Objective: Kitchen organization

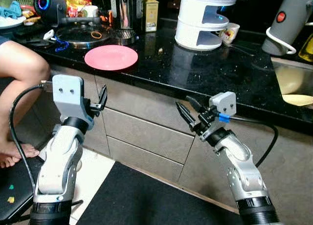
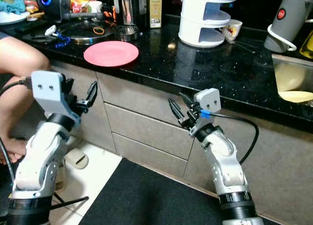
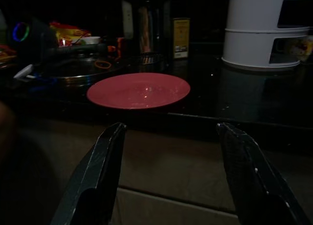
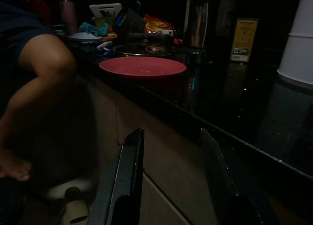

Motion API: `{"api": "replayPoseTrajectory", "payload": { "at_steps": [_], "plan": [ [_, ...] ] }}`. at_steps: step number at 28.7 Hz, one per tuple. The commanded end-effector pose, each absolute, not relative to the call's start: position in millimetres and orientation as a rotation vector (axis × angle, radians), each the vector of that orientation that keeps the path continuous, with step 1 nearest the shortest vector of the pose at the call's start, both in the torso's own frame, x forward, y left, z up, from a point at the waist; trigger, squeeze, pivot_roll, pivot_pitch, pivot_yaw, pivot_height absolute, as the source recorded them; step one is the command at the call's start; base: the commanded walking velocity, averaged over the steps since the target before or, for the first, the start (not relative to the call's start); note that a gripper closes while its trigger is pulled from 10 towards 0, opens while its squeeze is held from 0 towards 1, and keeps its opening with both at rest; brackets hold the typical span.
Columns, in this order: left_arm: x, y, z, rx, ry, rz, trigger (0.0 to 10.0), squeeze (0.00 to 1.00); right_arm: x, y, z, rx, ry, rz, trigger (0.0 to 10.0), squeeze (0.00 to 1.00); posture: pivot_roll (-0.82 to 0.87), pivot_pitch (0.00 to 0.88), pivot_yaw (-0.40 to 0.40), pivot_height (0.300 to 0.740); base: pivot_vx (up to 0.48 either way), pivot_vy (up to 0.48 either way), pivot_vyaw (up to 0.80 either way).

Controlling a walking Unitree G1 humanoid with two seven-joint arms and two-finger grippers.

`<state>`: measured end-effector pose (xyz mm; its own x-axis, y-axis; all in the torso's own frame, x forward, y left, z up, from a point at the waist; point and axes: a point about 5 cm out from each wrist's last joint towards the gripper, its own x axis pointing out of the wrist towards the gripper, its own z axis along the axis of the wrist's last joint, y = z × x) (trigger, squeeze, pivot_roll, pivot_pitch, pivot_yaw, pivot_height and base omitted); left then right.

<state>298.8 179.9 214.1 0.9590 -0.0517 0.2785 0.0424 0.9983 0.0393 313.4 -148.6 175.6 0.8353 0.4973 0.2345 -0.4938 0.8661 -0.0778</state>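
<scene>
My left gripper point(image 1: 101, 101) and right gripper point(image 1: 188, 112), near, both parted wide, empty, below counter edge point(image 1: 161, 85); pink plate point(image 1: 111, 57) beyond left gripper, untouched; organizing apparently not begun.

Beyond my open left jaws, the white tiered rack point(image 3: 266, 32) is cut off by the frame edge. Items behind the pink plate point(image 3: 138, 90) are dim but identifiable. Left of my right jaws, a seated person's leg point(image 4: 36, 83) is cropped.

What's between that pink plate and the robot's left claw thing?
Just the black countertop's front edge and a bare strip of counter. The left wrist view shows the open left gripper below the edge, aimed at the pink plate.
</scene>
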Motion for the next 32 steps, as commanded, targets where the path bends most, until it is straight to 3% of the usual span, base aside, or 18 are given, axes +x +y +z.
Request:
{"api": "replayPoseTrajectory", "payload": {
  "at_steps": [1, 32],
  "plan": [
    [297.6, 180.4, 213.5, 0.045, -0.284, -0.052, 10.0, 0.00, 313.3, -149.2, 172.1, -0.019, -0.240, 0.526, 10.0, 0.00, -0.05, 0.000, -0.070, 0.740, 0.319, 0.000, 0.00],
    [296.8, 177.1, 211.7, 0.048, -0.279, -0.062, 10.0, 0.00, 313.1, -144.9, 171.8, -0.018, -0.239, 0.553, 10.0, 0.00, -0.04, 0.000, -0.071, 0.740, 0.390, 0.000, 0.00]
  ]
}}
